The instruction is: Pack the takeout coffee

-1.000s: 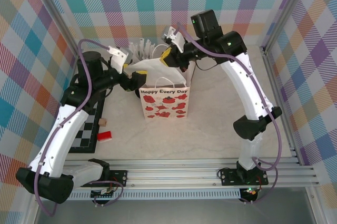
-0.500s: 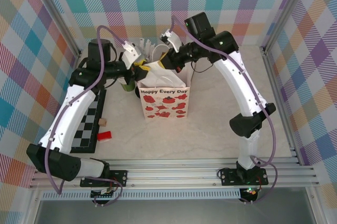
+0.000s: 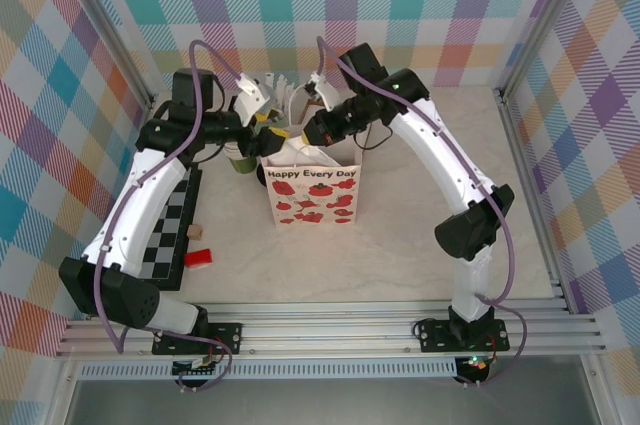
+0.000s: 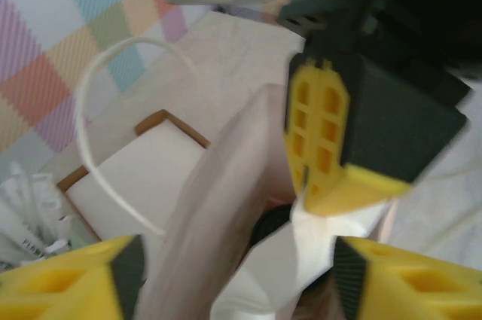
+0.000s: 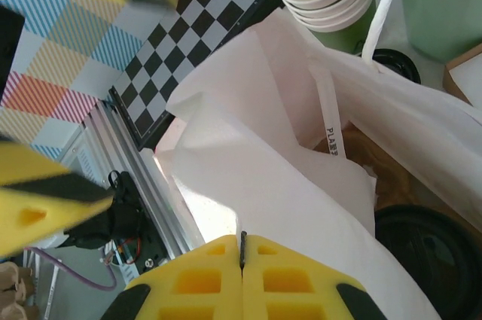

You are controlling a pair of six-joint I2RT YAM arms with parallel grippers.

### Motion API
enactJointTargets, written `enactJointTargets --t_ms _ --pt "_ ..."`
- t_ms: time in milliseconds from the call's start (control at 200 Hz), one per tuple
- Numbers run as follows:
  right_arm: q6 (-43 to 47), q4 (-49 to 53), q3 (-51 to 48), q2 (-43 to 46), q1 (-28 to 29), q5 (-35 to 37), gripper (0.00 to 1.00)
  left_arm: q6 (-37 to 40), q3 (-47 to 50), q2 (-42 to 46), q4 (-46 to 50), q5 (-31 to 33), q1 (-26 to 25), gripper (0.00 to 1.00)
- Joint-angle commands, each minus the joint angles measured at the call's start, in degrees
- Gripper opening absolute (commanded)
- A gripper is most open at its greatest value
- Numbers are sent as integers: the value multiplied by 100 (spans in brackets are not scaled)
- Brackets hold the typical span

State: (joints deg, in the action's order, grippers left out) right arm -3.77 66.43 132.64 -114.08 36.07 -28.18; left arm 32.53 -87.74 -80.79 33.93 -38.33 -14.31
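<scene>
Bag rim pinched by right hand (left hand spread above).

The left arm rises from its base, bends at the shoulder-high joint and reaches right to the bag. The left gripper hangs over the bag's left rim. In the left wrist view its yellow fingers stand wide apart.

The right arm arches up and leans left, its wrist tipped down over the bag's mouth. The right gripper sits at the bag's top edge, just beside the left gripper. In the right wrist view its fingers are pressed together on the bag's white paper.
</scene>
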Motion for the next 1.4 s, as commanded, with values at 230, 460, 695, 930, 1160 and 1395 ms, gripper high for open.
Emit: enactJointTargets --t_ms 230,460,695,930,1160,1395 --pt "92 -32 208 -479 108 -67 3 -4836 1185 1320 -891 3602 77 100" --pt "887 318 542 -919 219 -198 4 -6801 1672 1461 689 5125 77 100" --pt "1318 -18 135 -852 461 732 6 -7653 2387 1320 747 4884 72 100" --pt "1589 433 306 -883 462 1579 13 -7789 2585 980 633 4683 57 100" --pt "1390 362 460 -337 453 1176 35 -7793 2639 761 591 4552 9 100" --pt "18 103 368 314 292 2261 73 -7824 2665 621 571 4528 -72 100"
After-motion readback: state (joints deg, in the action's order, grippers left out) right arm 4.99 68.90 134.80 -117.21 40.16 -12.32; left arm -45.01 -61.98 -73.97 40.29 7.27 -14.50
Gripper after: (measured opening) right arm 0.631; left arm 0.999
